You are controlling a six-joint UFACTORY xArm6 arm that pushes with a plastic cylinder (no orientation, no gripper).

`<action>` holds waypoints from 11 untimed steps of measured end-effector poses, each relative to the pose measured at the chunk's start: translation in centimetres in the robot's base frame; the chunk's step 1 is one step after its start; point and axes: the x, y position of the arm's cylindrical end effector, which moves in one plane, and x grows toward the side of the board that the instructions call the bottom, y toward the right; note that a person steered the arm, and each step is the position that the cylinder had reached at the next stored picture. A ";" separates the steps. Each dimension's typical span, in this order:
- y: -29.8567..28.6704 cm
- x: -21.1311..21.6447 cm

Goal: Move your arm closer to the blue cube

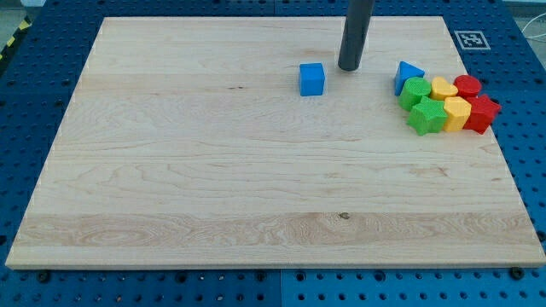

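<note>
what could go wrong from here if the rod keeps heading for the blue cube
1. My tip sits just to the view's right of the blue cube, slightly higher in the view; overshooting would likely shove the cube leftward instead of stopping beside it.
2. The blue triangular block and the tight cluster beside it, starting with a green block, lie to the view's right; a stray move that way could scatter them.

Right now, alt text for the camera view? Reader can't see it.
My tip rests on a wooden board just to the view's right of the blue cube, apart from it. Farther right sits a tight cluster: a blue triangular block, two green blocks, two yellow blocks and two red blocks.
</note>
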 end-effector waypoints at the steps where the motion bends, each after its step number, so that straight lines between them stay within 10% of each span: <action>1: 5.7 2.4; 4: 7.8 1.3; 7: -23.5 -5.5; 11: -11.1 2.1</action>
